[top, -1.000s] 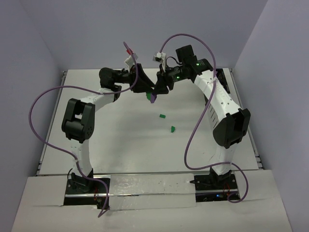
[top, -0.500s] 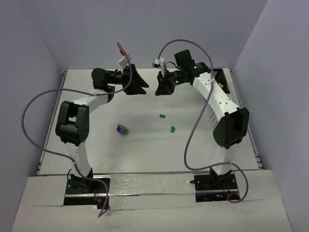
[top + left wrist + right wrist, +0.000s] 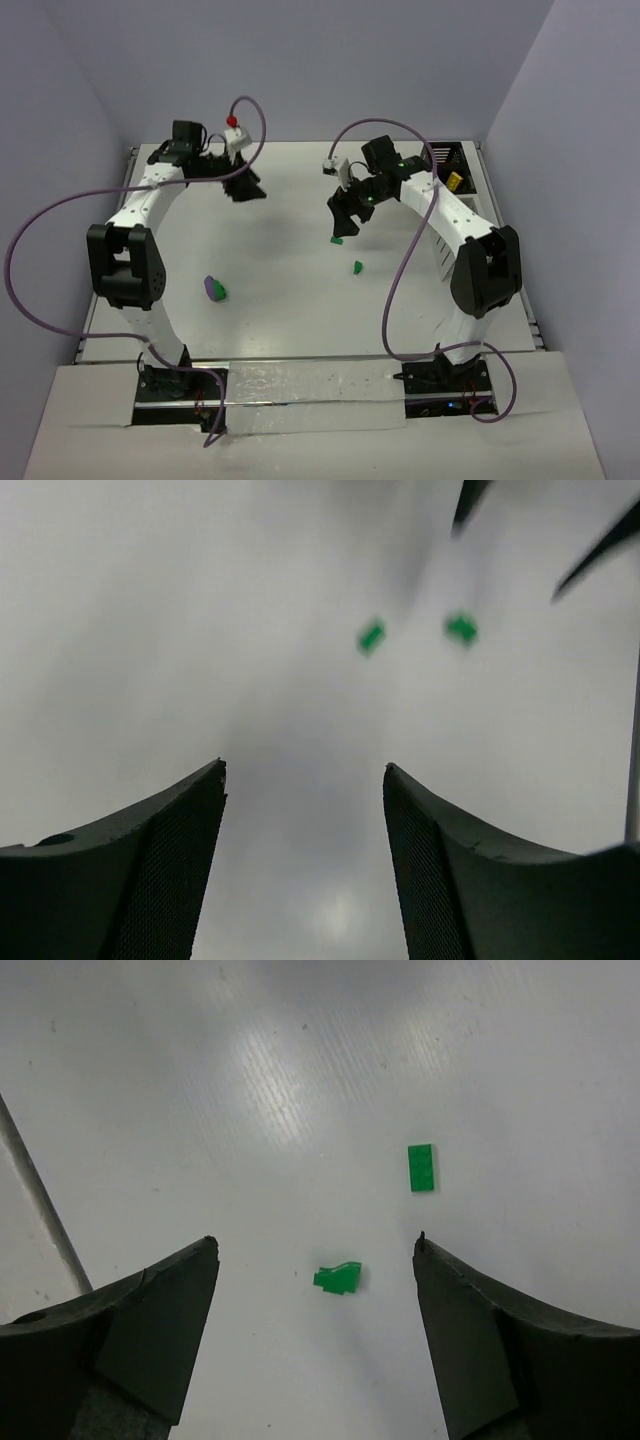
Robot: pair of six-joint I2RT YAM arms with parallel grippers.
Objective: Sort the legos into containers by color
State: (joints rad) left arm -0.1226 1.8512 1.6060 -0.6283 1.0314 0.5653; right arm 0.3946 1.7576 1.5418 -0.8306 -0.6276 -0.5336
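Two small green legos lie mid-table, one (image 3: 337, 240) just beneath my right gripper (image 3: 345, 215) and another (image 3: 357, 267) nearer the front. In the right wrist view a chunky green lego (image 3: 338, 1278) lies on the table between the wide-open fingers of that gripper (image 3: 317, 1245), and a flat green plate (image 3: 421, 1167) lies beyond it. A purple-and-green piece (image 3: 213, 289) rests at the front left. My left gripper (image 3: 243, 187) hangs open and empty at the back left; its wrist view (image 3: 304, 768) shows both green legos (image 3: 371, 635) blurred far ahead. The containers (image 3: 450, 165) sit at the back right, mostly hidden by the right arm.
A yellow piece (image 3: 455, 181) shows in the containers. Purple cables loop from both arms above the table. Grey walls close off the back and both sides. The right gripper's fingertips (image 3: 470, 500) show at the top of the left wrist view.
The purple-and-green piece dropped from between the two grippers and now lies at the front left. My left arm swung away to the back left. The right gripper opened and lowered over a green lego.
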